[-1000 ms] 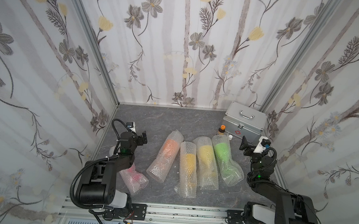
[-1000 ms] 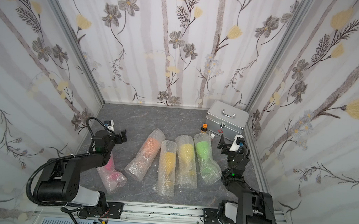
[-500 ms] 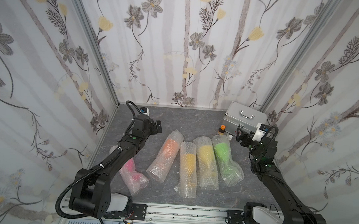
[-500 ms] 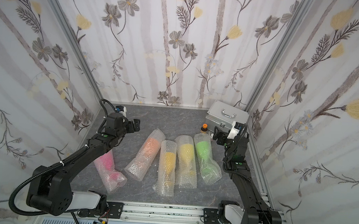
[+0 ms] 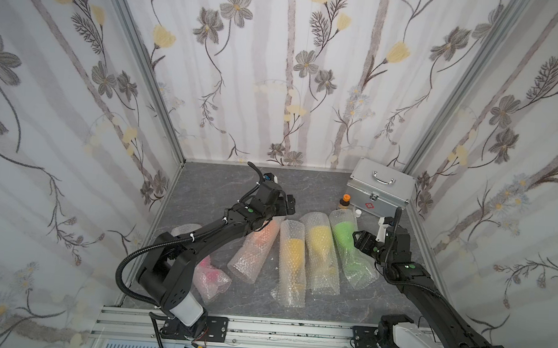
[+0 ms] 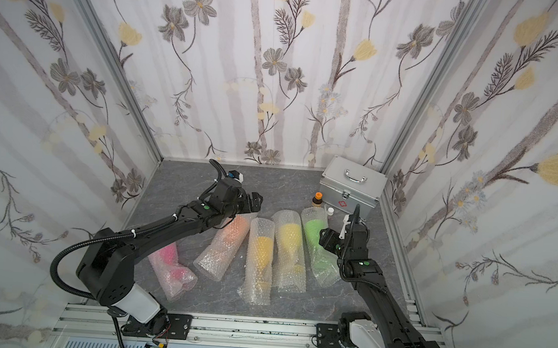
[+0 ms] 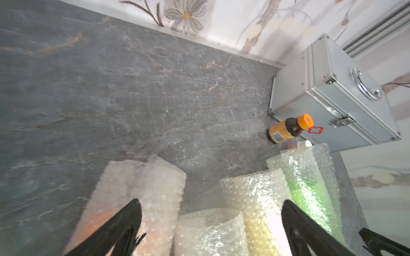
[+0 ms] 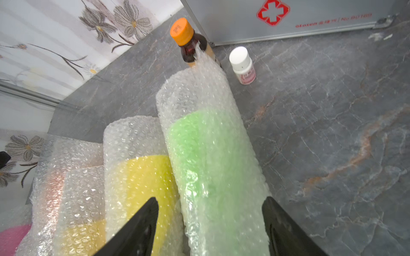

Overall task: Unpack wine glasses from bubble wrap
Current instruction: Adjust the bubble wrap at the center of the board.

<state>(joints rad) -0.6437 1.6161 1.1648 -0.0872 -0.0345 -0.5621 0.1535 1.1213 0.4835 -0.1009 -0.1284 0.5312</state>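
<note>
Grey marbled worktop (image 5: 223, 184): five bubble wrap rolls (image 5: 289, 266) lie in a row, goblets inside. Right pincer (image 8: 210, 198) spread astride the lime green goblet (image 8: 206, 150) roll; contact unclear. Left pincer (image 7: 210, 200) spread wide above the rolls' far ends, beside the orange goblet (image 6: 238, 230).

- Silver metal case (image 5: 380, 188) with a handle and a red cross, at the 1 o'clock corner of the grey stone-look table (image 5: 216, 184).
- Orange-capped brown bottle (image 5: 345, 202), upright, just beside the case at its 7 o'clock.
- White-capped small bottle (image 8: 243, 65), at the brown bottle's 4 o'clock.
- Floral wallpaper walls (image 5: 278, 64).
</note>
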